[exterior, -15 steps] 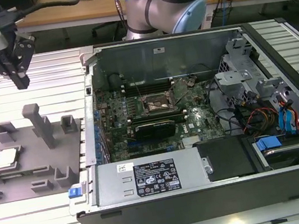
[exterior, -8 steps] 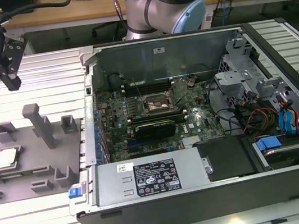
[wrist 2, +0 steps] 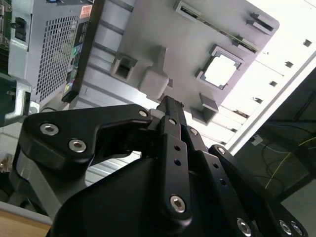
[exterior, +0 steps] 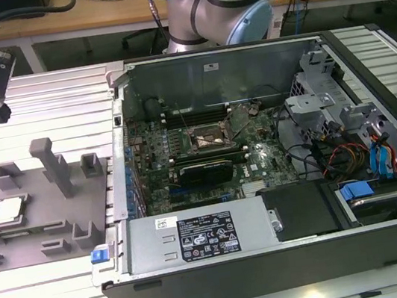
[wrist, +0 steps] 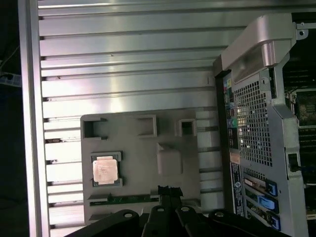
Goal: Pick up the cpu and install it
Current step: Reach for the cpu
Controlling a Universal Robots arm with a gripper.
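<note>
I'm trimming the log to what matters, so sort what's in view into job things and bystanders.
Job:
cpu, lying in its gray holder
socket on the board
gripper, above the holder

Just lying about:
graphics card
power supply
cables
desk behind

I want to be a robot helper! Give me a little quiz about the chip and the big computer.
1. Pick one. Where does the cpu lie? A: in the gray tray; B: on the floor; C: on a shelf.
2. True or false: the pincer is apart from the cpu.
3. Fill the gap: in the exterior view, the open computer case sits on the tray's ____ side.

Key: 1 A; 2 true; 3 right.
</note>
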